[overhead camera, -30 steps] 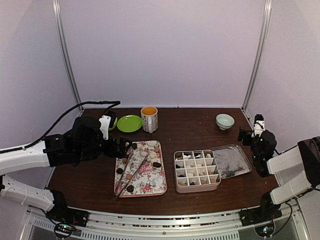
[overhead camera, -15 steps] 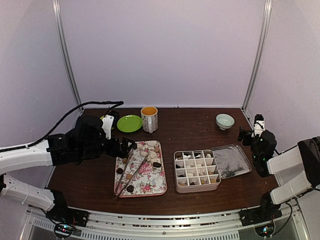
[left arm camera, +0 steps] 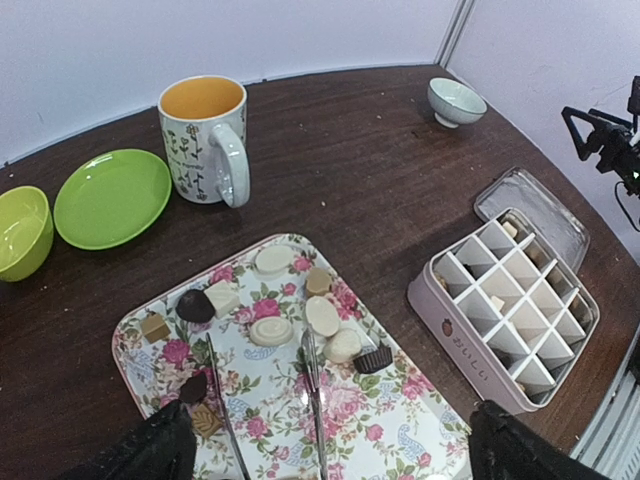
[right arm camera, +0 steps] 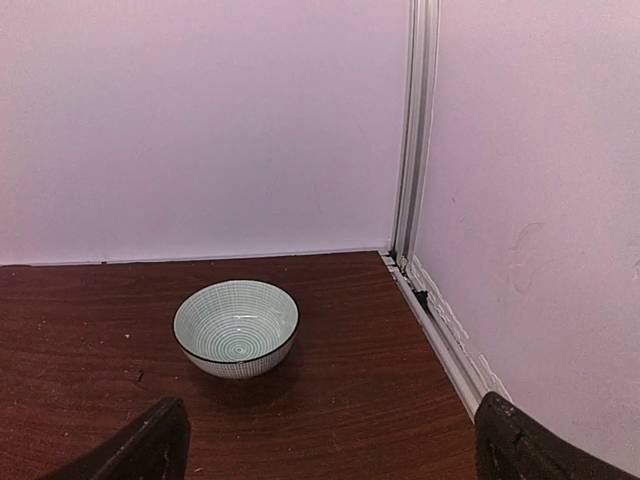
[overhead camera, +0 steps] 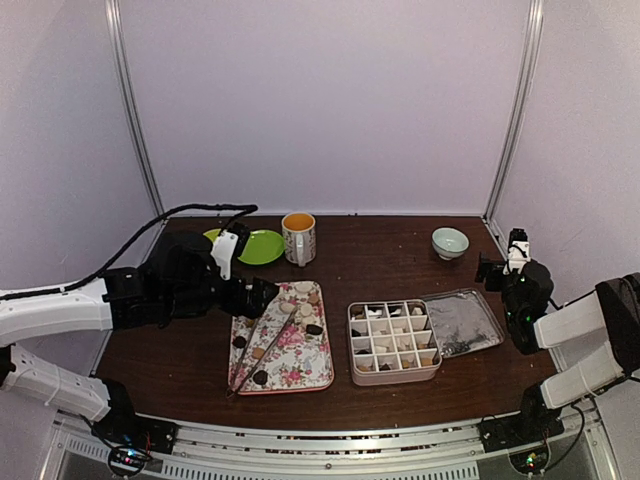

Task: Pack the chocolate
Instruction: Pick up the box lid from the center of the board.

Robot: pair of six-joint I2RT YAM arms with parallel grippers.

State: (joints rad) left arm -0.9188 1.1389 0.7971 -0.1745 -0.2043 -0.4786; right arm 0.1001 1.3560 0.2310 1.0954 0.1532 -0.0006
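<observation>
**Chocolate**: about a dozen dark, tan and white pieces lie loose on the floral tray, which sits by the worktop's near edge, left of the middle. A few more pieces already fill cells of the divided box just right of the tray. Metal tongs lie on the tray among the pieces. The box's lid lies beside it, toward the right edge.

My left pincer hovers released, fingers spread wide, above the tray's far left corner. My right pincer, likewise released and empty, faces the small bowl in the far right corner, well apart from the tray. A mug, green plate and green bowl stand toward the far left.

Step in hand, as I judge it: reaching for a pickup on the tray. I should descend squarely over one target, keep my fingers clear of neighbouring pieces, and close gently so nothing skids.

The box's side wall bears a small red mark and a line of characters, too small to read.
</observation>
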